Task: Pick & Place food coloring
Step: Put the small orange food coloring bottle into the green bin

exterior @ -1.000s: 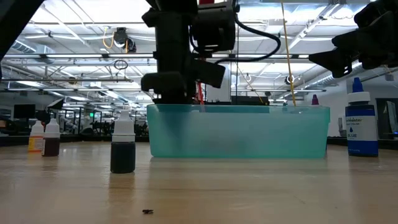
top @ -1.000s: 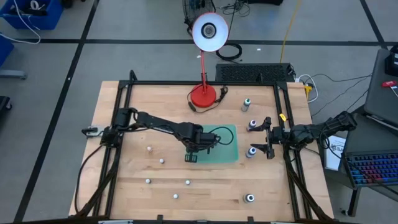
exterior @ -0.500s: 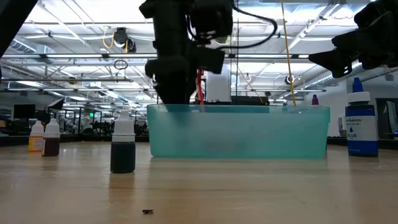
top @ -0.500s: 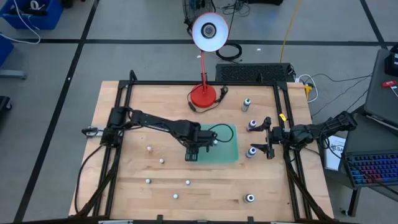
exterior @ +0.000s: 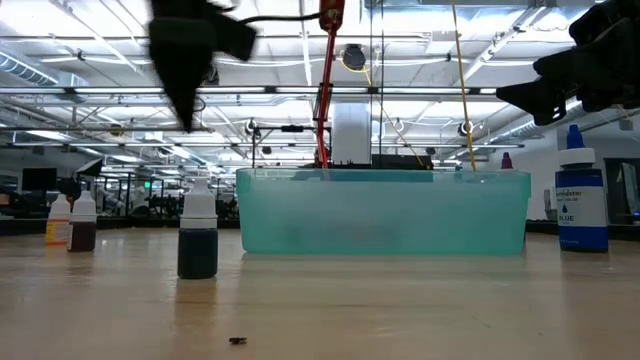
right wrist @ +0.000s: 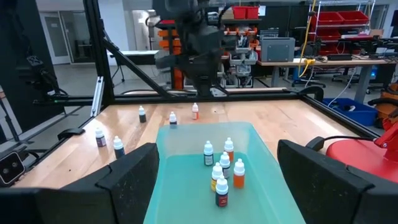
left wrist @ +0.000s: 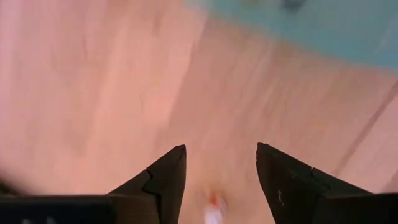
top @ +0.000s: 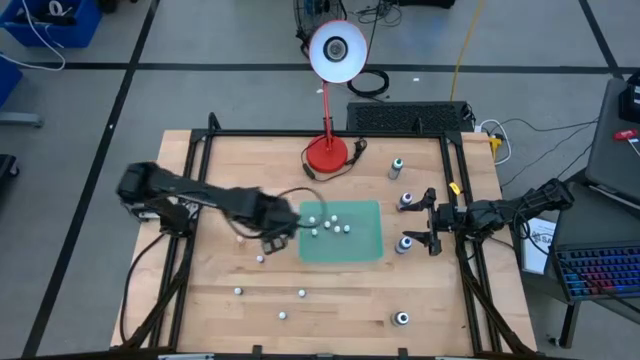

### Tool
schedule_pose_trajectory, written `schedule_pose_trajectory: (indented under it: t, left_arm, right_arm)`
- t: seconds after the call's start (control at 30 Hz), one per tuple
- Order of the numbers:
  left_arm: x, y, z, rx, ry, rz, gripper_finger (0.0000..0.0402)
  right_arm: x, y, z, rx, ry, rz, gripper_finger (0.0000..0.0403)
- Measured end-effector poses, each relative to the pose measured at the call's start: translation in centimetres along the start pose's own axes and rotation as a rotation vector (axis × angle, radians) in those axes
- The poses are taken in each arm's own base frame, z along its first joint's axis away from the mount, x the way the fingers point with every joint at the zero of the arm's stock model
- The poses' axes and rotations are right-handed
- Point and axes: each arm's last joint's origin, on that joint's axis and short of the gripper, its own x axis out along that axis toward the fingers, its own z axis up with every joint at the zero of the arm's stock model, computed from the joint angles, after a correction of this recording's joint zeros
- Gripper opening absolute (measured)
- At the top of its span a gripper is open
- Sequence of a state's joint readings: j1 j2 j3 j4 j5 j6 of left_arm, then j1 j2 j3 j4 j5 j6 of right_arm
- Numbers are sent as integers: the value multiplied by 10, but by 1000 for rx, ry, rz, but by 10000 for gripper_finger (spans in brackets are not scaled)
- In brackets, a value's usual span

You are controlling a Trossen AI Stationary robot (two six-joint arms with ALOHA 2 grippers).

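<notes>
The food coloring is small white-capped dropper bottles. Several stand in the teal tray, seen close in the right wrist view. Others stand loose on the wood. Larger dark-capped bottles stand by the tray's right side. My left gripper is open and empty above the wood, just left of the tray. A small bottle shows below its fingers, and nothing touches it. My right gripper is open and empty at the tray's right.
A red-based desk lamp stands behind the tray. Black frame rails run along the table's left and right sides. More dark-capped bottles stand at the far right and near right. In the low view a dark green bottle stands left of the tray.
My left gripper has risen out of the tray's left part and swung fast toward the table's left edge; it now hangs over the wood beside the tray. The bottles in the tray, which it covered before, now show.
</notes>
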State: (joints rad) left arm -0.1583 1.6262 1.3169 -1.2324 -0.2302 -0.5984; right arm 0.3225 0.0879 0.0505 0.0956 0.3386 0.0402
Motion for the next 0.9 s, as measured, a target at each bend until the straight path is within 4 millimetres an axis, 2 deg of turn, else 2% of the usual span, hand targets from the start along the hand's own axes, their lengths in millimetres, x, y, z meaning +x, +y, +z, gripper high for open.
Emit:
schedule_pose_trajectory:
  t: [0.1,0.2,0.3,0.43,0.57,0.9]
  left_arm:
    - [9,11,-27,-223,44,-45,187]
    - [20,19,-46,-463,100,-81,187]
    - [31,25,-61,-581,166,-65,187]
    - [49,28,-74,-628,248,-30,186]
    - [61,29,-78,-636,290,-62,186]
    - [78,29,-84,-610,278,-85,186]
  right_arm:
    - [0,0,0,0,0,0,313]
    - [0,0,0,0,0,0,313]
    - [0,0,0,0,0,0,313]
    - [0,0,0,0,0,0,313]
    - [0,0,0,0,0,0,313]
    - [0,0,0,0,1,0,313]
